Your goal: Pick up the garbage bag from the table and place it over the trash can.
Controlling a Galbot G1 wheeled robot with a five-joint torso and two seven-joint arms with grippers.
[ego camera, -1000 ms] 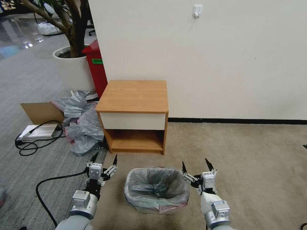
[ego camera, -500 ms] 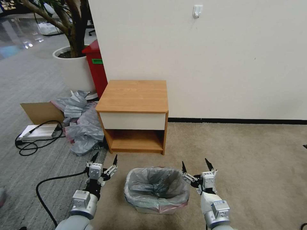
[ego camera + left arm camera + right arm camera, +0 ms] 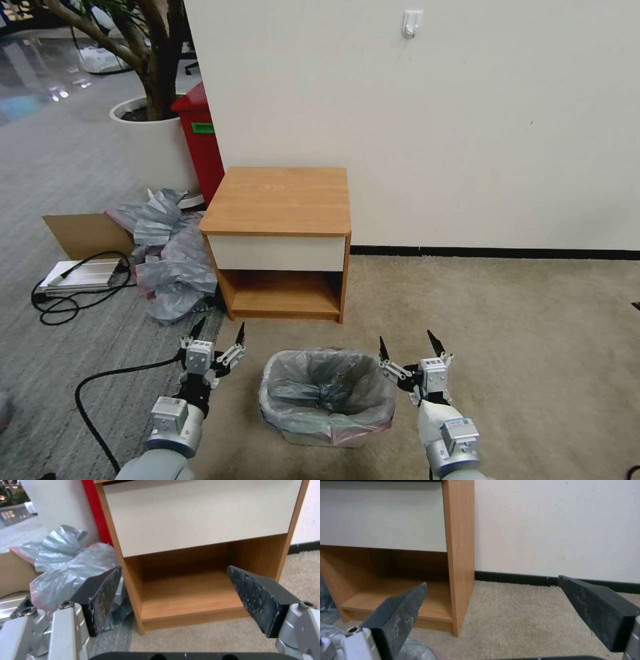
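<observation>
1. The garbage bag lines the trash can, its silver-grey plastic folded over the rim all the way round, with a pinkish-red edge showing low at the front.
2. The trash can stands on the beige carpet just in front of the nightstand, whose wooden top is bare.
3. The left gripper hovers just beside the trash can on the robot's left, fingers spread wide apart, holding nothing.
4. In the left wrist view, the left gripper frames the nightstand's open lower shelf, white drawer front above it.
5. The right gripper hangs just beside the bin's rim on the robot's right, its fingers also splayed open and empty.
6. From the right wrist view, the right gripper looks past the nightstand's side panel toward the white wall and black baseboard.
7. Off to the left, a heap of grey plastic bags lies on the floor against the nightstand's side, with a cardboard piece behind it.
8. A red bin and a white planter stand farther back by the wall corner.
9. A black cable trails across the grey carpet near the left arm.
</observation>
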